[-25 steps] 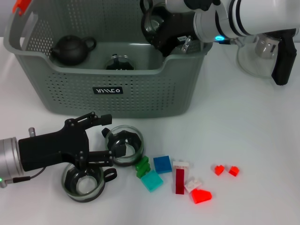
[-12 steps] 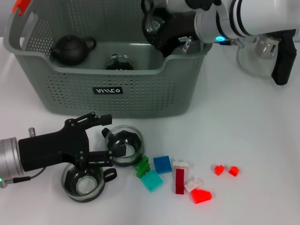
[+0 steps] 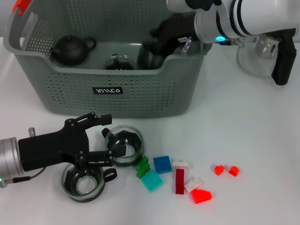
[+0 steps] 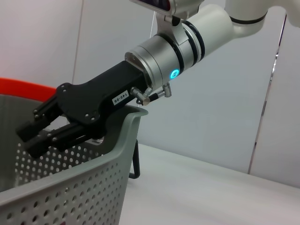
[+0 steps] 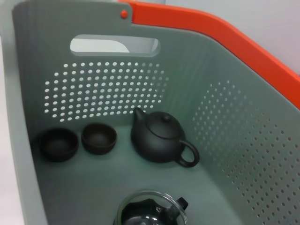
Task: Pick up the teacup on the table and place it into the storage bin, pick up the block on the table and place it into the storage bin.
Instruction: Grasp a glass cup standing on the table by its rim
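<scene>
Inside storage bin (image 5: 225,136): black teapot (image 5: 157,138), two cups (image 5: 77,142), apparently glass teacup (image 5: 151,213).

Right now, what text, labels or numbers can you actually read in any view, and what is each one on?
"140-06", as best it reads: white sticker on the black body of the right gripper, left wrist view.
White lettering on the black label on the storage bin's front: too blurred to read.
Nothing readable in the right wrist view.
</scene>
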Controlling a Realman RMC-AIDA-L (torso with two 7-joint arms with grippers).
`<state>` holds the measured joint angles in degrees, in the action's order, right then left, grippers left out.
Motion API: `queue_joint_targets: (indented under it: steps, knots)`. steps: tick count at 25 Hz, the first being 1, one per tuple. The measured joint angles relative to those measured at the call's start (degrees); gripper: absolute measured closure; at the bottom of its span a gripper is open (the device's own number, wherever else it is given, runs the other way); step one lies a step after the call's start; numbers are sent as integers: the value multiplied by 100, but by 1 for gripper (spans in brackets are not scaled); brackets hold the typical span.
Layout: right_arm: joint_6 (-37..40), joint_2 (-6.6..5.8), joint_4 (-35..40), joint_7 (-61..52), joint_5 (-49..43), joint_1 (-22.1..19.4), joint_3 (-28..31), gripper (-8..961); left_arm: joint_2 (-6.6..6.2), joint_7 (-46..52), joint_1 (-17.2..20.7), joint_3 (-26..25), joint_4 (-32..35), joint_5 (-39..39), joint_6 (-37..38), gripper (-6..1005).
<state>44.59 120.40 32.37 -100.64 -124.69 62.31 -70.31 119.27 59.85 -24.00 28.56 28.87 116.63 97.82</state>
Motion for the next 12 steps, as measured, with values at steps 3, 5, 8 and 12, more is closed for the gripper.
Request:
queue_joint_targets:
  steps: [3, 5, 8, 12]
  knots:
    - [28, 0, 18, 0, 2, 0, 0, 680, 0, 0, 7, 0, 1, 0, 0, 65]
    - [37, 0, 21, 0, 2, 0, 0, 599, 0, 0, 9, 0, 2, 0, 0, 65]
    - [76, 0, 55, 0, -1, 0, 0, 477, 0, 0, 9, 0, 5, 0, 13, 65]
    - [155, -19, 348, -102, -5, -72, 6, 367, 0, 0, 17, 0, 20, 0, 26, 64]
